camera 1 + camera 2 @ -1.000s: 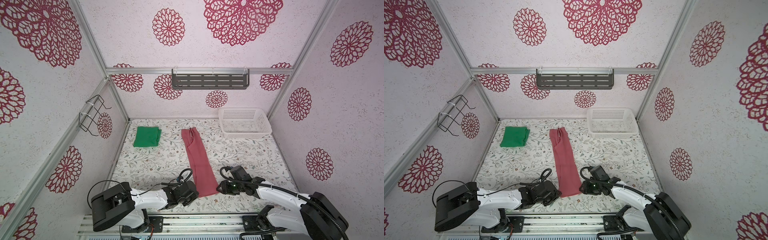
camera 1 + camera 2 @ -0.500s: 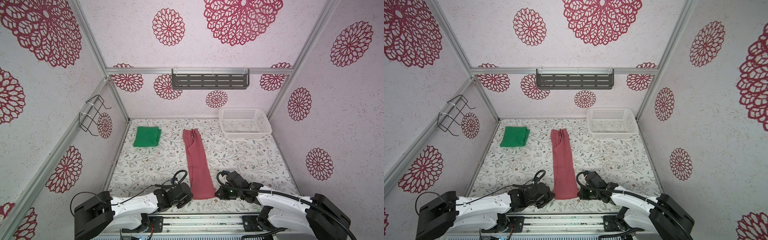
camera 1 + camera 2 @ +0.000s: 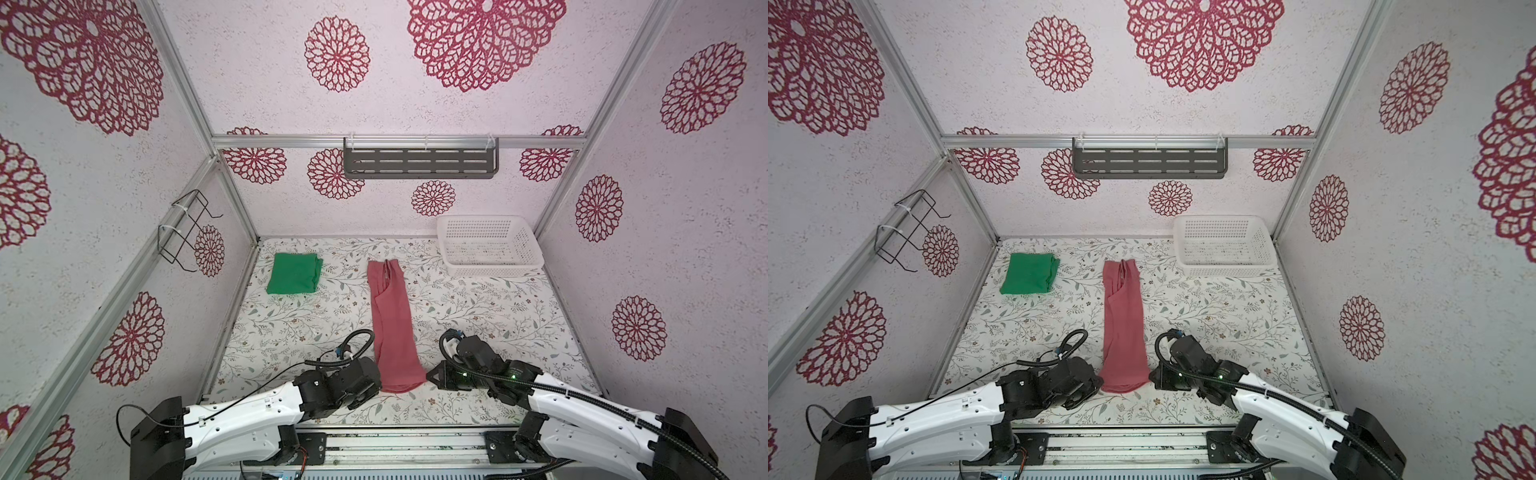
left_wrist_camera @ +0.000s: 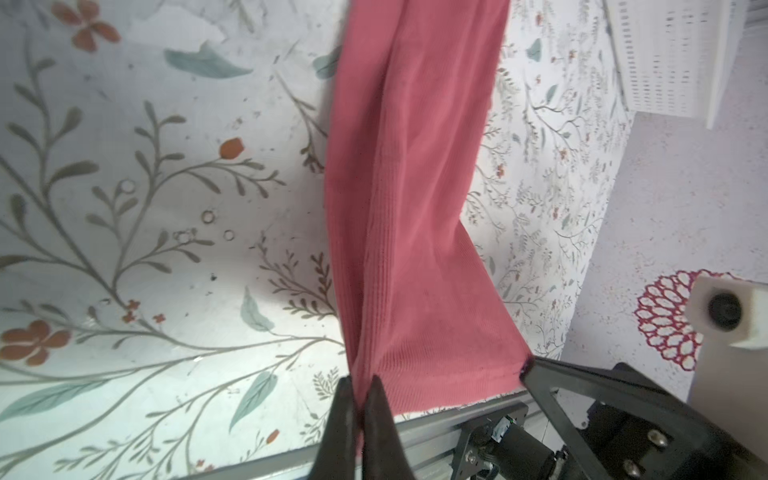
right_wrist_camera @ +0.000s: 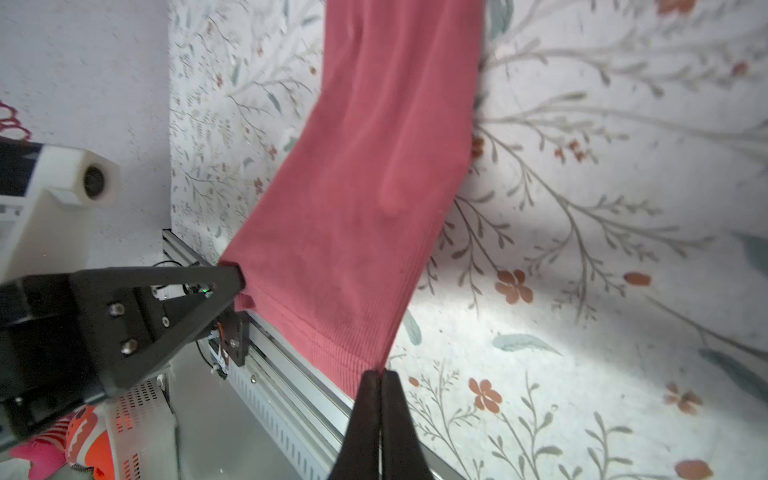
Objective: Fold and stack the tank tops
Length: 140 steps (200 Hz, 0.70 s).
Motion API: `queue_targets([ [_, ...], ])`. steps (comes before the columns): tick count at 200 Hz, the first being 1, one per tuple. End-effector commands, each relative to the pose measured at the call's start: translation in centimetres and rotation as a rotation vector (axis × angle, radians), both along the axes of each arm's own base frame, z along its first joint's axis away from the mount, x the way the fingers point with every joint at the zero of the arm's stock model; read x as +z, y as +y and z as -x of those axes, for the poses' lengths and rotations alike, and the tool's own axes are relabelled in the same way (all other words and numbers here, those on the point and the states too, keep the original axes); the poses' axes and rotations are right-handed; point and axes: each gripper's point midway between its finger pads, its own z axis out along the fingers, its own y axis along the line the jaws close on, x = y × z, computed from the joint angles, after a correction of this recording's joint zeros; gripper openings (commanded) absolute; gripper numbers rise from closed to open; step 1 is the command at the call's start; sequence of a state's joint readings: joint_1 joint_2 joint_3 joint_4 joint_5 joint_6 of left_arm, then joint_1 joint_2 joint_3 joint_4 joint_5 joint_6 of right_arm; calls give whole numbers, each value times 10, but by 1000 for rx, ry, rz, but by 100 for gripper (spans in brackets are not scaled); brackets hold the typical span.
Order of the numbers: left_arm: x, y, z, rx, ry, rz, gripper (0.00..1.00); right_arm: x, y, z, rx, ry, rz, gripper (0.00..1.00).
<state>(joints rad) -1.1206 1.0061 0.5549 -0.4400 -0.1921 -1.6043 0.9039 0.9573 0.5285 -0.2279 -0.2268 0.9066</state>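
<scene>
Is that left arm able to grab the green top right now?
Probably not yet: the left gripper is shut on a near corner of the pink top. The green top lies far back on its side with nothing between, so once freed, likely yes.

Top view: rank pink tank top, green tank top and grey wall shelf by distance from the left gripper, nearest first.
1. pink tank top: near hem pinched in the left gripper.
2. green tank top: folded, far left of the table.
3. grey wall shelf: high on the back wall, beyond the table.
</scene>
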Motion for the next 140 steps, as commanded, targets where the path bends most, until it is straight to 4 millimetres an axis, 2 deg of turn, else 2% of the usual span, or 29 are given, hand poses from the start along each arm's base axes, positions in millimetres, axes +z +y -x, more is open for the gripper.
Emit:
queue_targets([
  [1,8,16,-10,3,-41,-70,0,16,-4,-11,18,-85,59,0],
  [33,16,28,-31,-1,-42,-108,0,32,4,-36,25,-157,70,0],
  [73,26,35,-67,-21,-45,-119,0,39,7,-76,31,-193,105,0],
  [102,21,33,-95,-52,-25,-114,0,37,13,-101,60,-197,137,0],
  [140,21,35,-147,-95,-33,-137,0,27,21,-139,70,-213,169,0],
])
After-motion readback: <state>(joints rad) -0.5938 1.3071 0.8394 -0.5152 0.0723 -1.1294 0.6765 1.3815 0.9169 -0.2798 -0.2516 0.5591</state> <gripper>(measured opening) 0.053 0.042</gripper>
